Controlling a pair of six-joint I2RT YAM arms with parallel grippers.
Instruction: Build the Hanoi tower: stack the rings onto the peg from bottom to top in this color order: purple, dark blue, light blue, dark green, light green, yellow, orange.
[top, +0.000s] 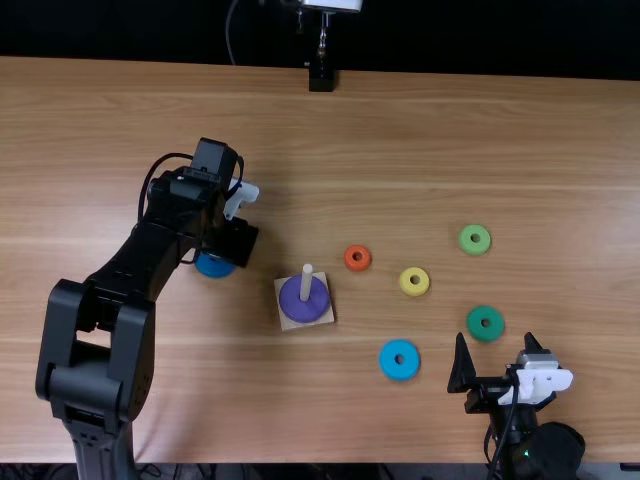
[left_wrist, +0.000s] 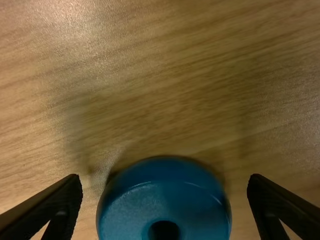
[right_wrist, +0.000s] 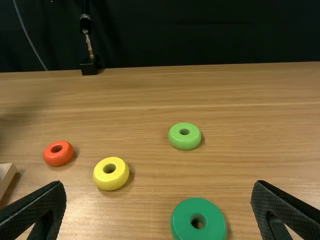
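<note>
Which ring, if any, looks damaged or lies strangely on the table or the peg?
Nothing stands out: the purple ring sits level around the upright peg, and the loose rings lie flat on the table. I see no damage.

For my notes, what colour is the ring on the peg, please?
Purple ring, clearest in the top view.
</note>
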